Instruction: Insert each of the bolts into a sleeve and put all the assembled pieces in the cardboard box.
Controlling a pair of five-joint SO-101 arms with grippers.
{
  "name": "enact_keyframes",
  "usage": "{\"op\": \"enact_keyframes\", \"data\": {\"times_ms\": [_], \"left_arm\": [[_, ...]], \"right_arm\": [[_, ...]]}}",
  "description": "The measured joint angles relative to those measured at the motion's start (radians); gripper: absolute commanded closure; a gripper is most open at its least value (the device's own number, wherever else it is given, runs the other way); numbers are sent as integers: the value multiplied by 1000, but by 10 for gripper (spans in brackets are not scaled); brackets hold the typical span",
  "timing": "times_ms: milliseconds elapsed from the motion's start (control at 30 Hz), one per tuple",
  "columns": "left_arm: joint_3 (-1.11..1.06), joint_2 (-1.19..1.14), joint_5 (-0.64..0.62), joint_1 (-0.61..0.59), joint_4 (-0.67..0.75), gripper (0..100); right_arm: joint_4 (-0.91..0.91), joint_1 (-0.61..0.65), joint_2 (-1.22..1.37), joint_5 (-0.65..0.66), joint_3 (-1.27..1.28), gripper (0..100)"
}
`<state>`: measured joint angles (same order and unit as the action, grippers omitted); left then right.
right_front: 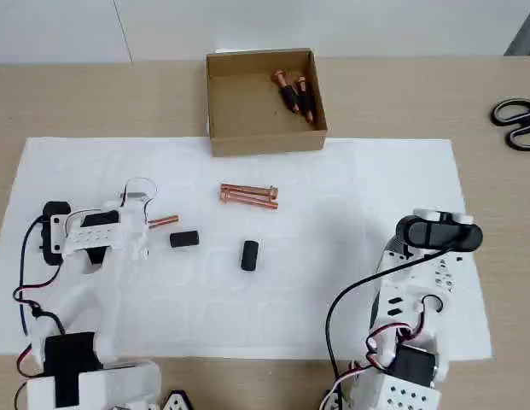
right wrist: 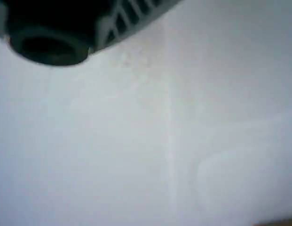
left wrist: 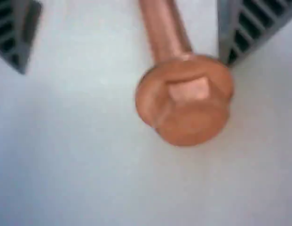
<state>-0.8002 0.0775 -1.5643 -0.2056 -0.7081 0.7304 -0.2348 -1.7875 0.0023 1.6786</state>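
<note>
Right gripper (right_front: 428, 231), lower right over the white paper sheet (right_front: 350, 196): spread or pressed, can't tell. Left gripper (right_front: 148, 224), mid-left: ribbed grey fingers (left wrist: 249, 28) spread, smooth copper flange-head bolt (left wrist: 183, 99) between them, touching one. Two black cylindrical sleeves (right_front: 184, 239) at centre, two loose bolts (right_front: 247, 195) beyond. Cardboard box (right_front: 247, 102), top centre, holds assembled pieces (right_front: 297, 96). Scissors (right_front: 516, 122) cut off, upper right.

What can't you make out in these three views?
Dark round thing, right wrist view: blurred, cut by the edge; sleeve or gripper part, unclear.
Bolt, left wrist view: shaft end cut off by the edge.
Assembled pieces in the cardboard box, high view: too small to judge how deep the bolts sit.
Scissors, high view: cut off by the right edge.
</note>
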Motion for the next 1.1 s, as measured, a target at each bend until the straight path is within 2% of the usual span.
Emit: {"op": "enact_keyframes", "data": {"times_ms": [200, 600, 800, 900, 1000, 1100], "left_arm": [[41, -3, 0, 0, -78, 994], [230, -15, 3, -3, -318, 993], [440, -15, 3, 2, -416, 993], [563, -15, 6, 40, -520, 993], [687, -15, 68, 107, -660, 993], [816, -15, 209, 190, -801, 993]], "right_arm": [[0, 0, 0, 0, 0, 991], [0, 0, 0, 0, 0, 991], [0, 0, 0, 0, 0, 991], [0, 0, 0, 0, 0, 991], [0, 28, 0, 0, 0, 991], [0, 129, 0, 0, 0, 987]]}}
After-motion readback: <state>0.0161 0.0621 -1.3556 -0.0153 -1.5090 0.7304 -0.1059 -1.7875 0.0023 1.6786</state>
